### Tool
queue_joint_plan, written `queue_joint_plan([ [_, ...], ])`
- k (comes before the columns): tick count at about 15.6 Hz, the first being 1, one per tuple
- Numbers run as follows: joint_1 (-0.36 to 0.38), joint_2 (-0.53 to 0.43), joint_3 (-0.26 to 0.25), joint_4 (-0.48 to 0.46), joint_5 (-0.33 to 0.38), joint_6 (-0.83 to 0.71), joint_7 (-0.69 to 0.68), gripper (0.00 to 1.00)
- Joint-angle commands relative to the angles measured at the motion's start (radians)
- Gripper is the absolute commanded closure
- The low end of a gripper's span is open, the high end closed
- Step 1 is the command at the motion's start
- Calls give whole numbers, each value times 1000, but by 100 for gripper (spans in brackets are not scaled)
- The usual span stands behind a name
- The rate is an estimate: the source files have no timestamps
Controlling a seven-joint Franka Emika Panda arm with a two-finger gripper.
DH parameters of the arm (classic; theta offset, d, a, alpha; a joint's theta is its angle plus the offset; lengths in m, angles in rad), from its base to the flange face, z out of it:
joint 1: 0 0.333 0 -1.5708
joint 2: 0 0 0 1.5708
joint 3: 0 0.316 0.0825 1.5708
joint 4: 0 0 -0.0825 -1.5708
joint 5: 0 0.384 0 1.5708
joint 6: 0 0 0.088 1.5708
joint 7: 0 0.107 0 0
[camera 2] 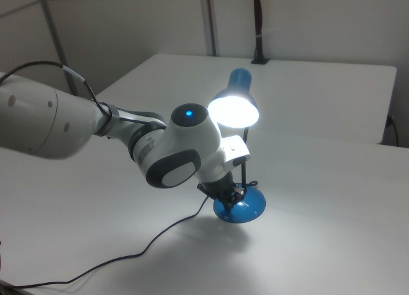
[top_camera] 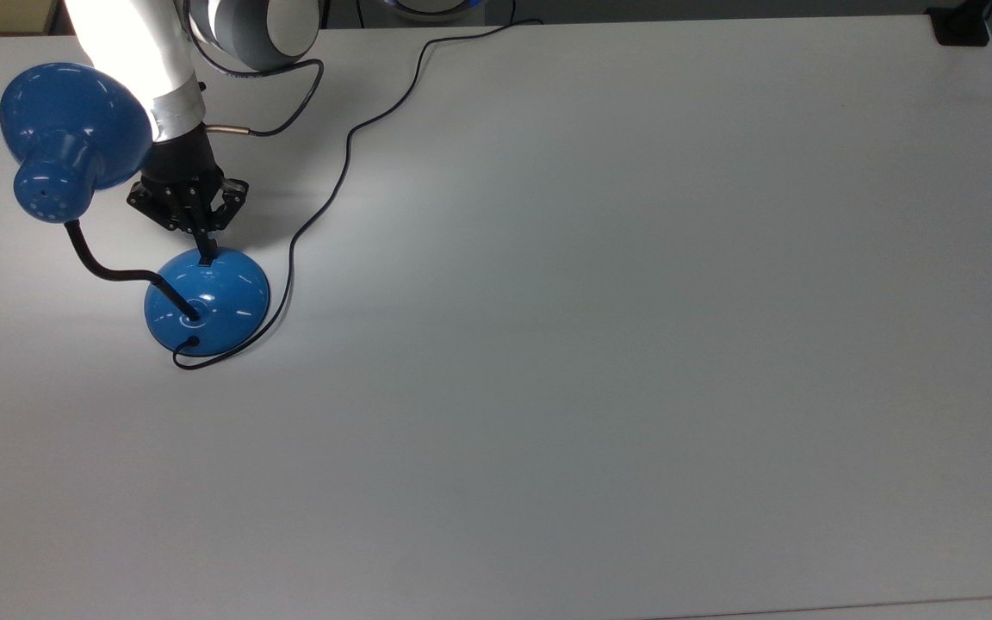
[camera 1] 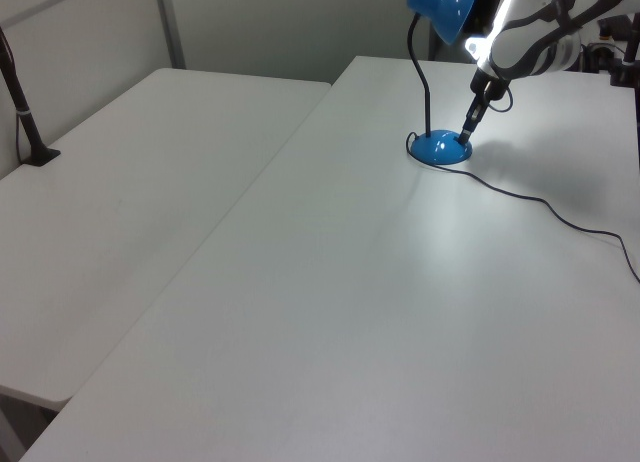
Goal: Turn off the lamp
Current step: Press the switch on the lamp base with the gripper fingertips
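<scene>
Lamp: a glossy blue desk lamp (top_camera: 74, 138) with a flared round shade, a black bendy gooseneck and a domed round blue base (top_camera: 207, 301) is seen near the top view's left edge of the plain white desk (top_camera: 599, 344); in the left view it stands at the far end of the desk, and in the right view the shade (camera 2: 234, 110) is glowing, so the lamp is judged to be on.

Switch: the small black switch on the dome is covered by the fingertips in the top view; its rocker position cannot be told.

Cord: a thin black cord (top_camera: 337, 185) is looped round the base and trails off toward the top view's upper edge, just beside the arm.

End effector: the black two-finger end effector (top_camera: 206, 256) is pointed down at the base rim facing the arm, with its fingers drawn together into one narrow tip and nothing gripped; the tip is seen touching, or all but touching, the dome where the switch sits.

Step in hand: the switch press is judged to be under way.

How it is best done: the push should be sent straight down through the rocker, not sideways, since the light base could be slid across the smooth desk. A short, firm press is called for, with the glow of the shade taken as the check.

Risks: the tip could slip off the glossy dome, and the cord or gooseneck could be snagged by the wrist.
</scene>
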Motion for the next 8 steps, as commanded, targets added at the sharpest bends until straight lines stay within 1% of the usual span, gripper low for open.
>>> queue_joint_plan([
  [1,-1,18,2,-6,10,23,-21,100],
  [4,-1,24,2,-15,9,18,-30,100],
  [6,-6,21,2,-38,9,15,-50,100],
  [8,-12,3,0,-51,7,-34,-76,100],
])
